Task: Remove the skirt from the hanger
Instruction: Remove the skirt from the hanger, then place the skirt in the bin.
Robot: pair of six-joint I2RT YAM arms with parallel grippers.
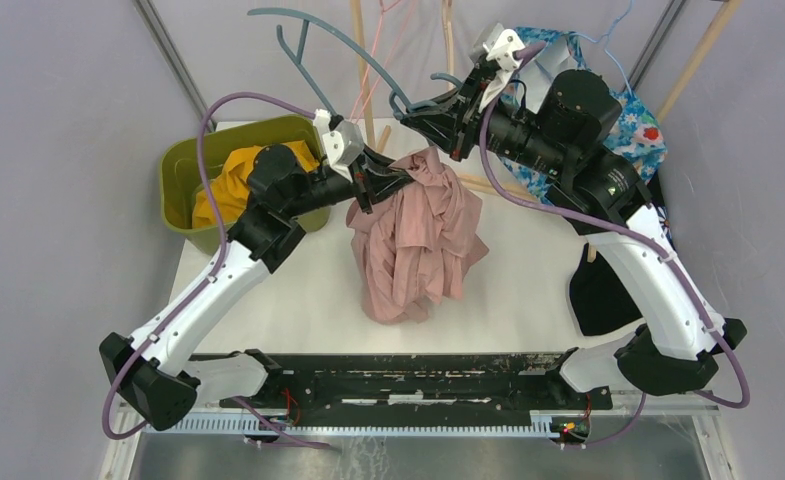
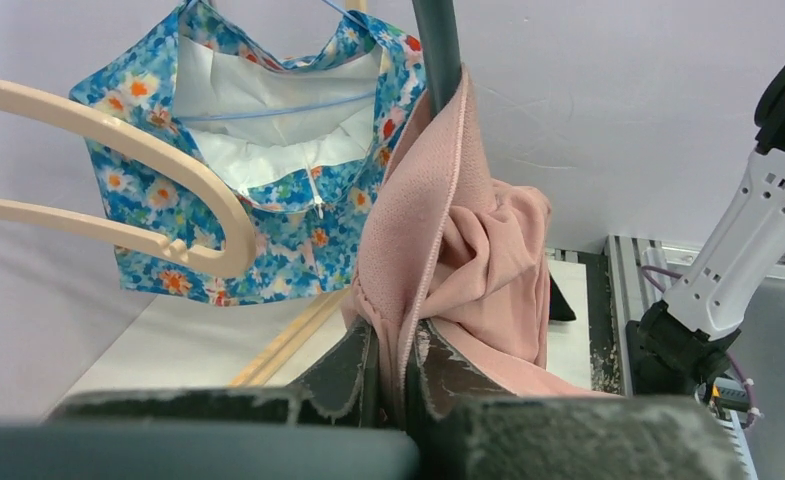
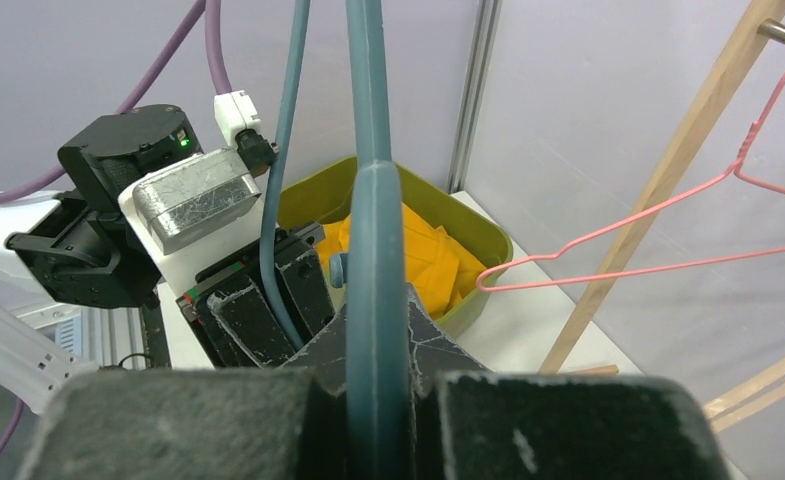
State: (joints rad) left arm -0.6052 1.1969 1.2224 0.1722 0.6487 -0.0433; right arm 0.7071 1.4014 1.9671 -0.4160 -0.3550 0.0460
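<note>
The pink skirt (image 1: 418,235) hangs bunched over the table's middle, its top edge still at the lower end of the grey-blue hanger (image 1: 298,30). My left gripper (image 1: 376,186) is shut on the skirt's top hem; in the left wrist view the pink cloth (image 2: 468,230) is pinched between the jaws of the gripper (image 2: 401,360), under the hanger's bar (image 2: 438,50). My right gripper (image 1: 420,112) is shut on the hanger, holding it up; in the right wrist view the hanger's arm (image 3: 373,200) runs straight through the closed gripper (image 3: 376,350).
A green bin (image 1: 183,170) with yellow cloth (image 1: 233,175) stands at the back left. A blue floral garment (image 1: 638,120) hangs at the back right on the wooden rack (image 1: 703,50), beside a pink wire hanger (image 1: 378,60). Black cloth (image 1: 603,290) lies at the right.
</note>
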